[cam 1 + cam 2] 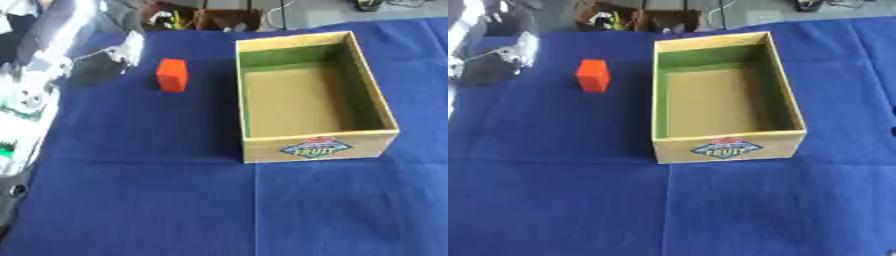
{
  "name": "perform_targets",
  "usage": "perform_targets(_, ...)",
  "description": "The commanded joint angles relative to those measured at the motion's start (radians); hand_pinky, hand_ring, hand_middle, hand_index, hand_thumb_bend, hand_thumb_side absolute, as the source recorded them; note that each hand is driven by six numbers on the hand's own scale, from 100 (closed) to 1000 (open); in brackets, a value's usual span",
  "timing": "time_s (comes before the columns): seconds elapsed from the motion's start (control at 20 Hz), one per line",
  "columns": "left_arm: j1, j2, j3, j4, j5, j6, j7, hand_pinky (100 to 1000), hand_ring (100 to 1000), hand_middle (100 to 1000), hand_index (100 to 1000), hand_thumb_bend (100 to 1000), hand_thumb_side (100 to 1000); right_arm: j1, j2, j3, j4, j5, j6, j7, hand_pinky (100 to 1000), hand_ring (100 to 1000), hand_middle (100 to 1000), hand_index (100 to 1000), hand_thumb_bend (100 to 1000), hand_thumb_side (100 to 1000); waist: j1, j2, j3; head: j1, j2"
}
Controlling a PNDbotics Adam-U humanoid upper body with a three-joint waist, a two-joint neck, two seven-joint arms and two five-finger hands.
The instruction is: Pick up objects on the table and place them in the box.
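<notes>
Red block and open box on blue cloth
Red block lies at ten o'clock from the box; left hand, blurred beside the block, grip unreadable

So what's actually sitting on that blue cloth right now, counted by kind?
Red block: 1
Open cardboard box, nothing visible inside it: 1
Total: 2, both resting on the blue cloth, with the block apart from the box on its left.
</notes>
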Motion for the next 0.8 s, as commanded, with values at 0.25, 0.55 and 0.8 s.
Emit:
perform_targets(0.25, -0.170, 0.100, -0.062, 0.202, -0.110, -0.124, -0.285, 670, 845, 872, 994, 100, 537, 0.008, -0.014, 0.012, -0.015, 0.022, -0.005, 0.014, 807, 955, 740, 968, 100, 1000, 0.003, -0.014, -0.005, 0.004, -0.006)
perform_targets(0.55, -0.292, 0.097, -0.101, 0.369, -0.191, -0.224, -0.452, 705, 891, 946, 1000, 276, 708, 0.015, -0.014, 0.019, -0.015, 0.032, -0.006, 0.021, 808, 956, 740, 966, 100, 1000, 0.006, -0.011, -0.012, 0.005, -0.006)
perform_targets(0.8, -0.370, 0.070, -0.111, 0.473, -0.235, -0.280, -0.527, 719, 902, 986, 1000, 443, 768, 0.019, -0.013, 0.024, -0.015, 0.035, -0.004, 0.029, 808, 956, 739, 965, 100, 1000, 0.008, -0.012, -0.017, 0.005, -0.006)
